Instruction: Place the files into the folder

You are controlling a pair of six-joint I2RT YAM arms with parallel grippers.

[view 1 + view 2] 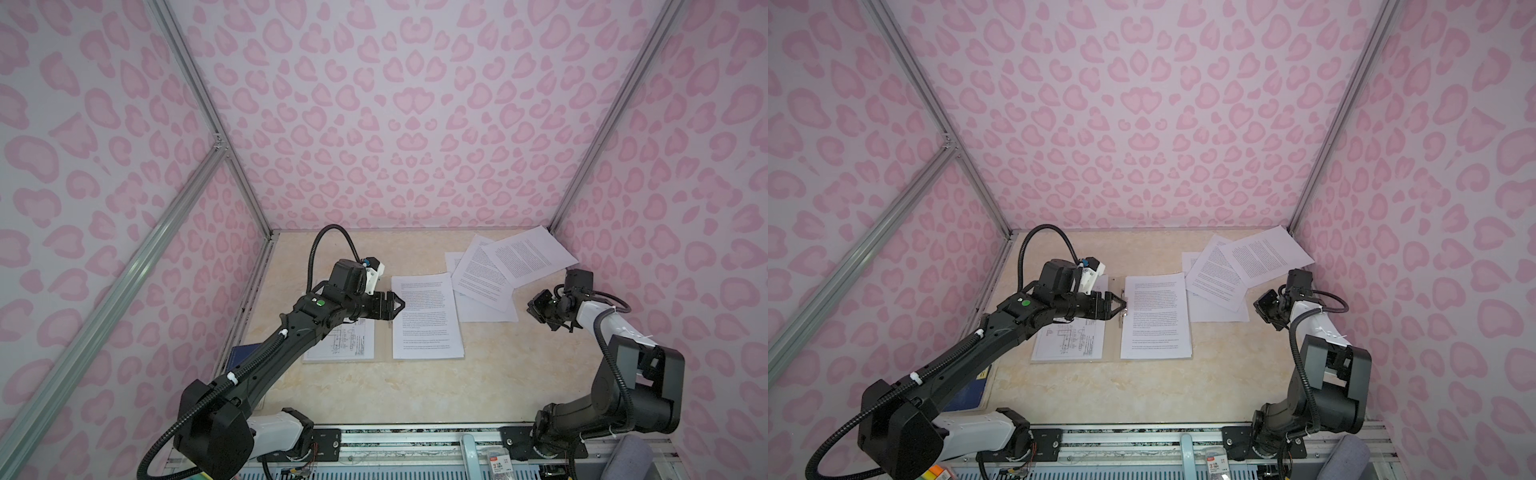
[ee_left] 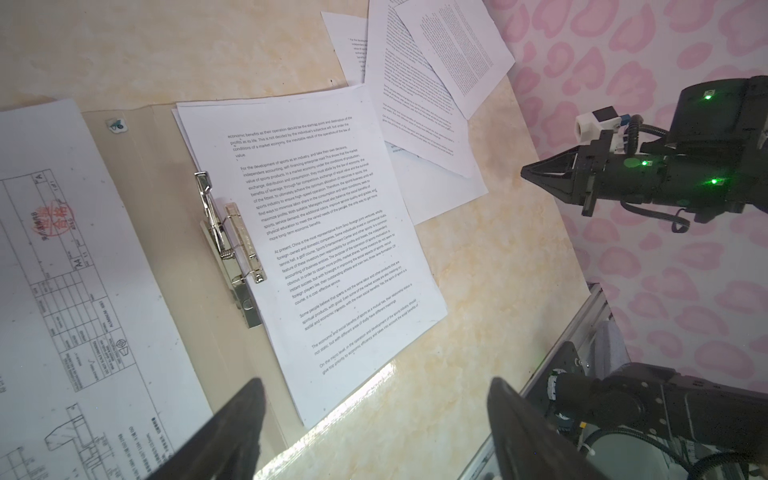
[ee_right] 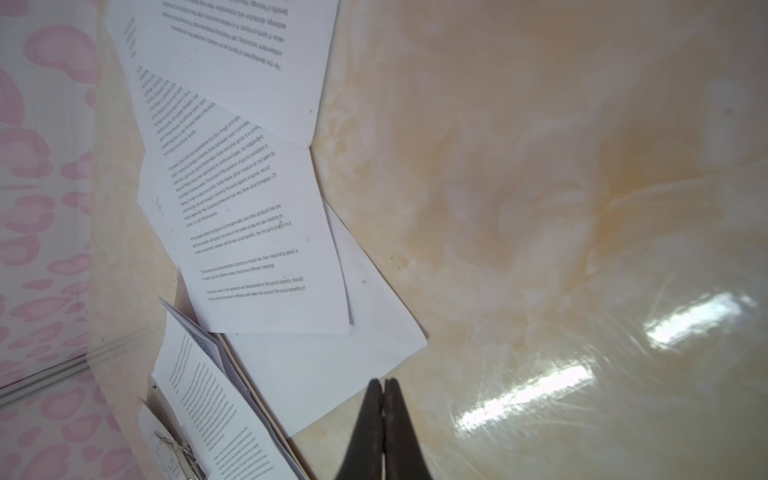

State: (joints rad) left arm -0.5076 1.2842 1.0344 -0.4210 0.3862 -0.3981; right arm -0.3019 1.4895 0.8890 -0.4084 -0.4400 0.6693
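folder (image 2: 160,187) mostly hidden beneath files (image 2: 316,232)

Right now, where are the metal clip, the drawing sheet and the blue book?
metal clip (image 2: 243,245), left wrist view, silver bar.
drawing sheet (image 1: 1067,340), in a top view, printed middle.
blue book (image 1: 240,355), in a top view, bare cover.

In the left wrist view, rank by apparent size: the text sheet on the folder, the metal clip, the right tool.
1. Text sheet, largest.
2. Then right tool.
3. Metal clip, smallest.
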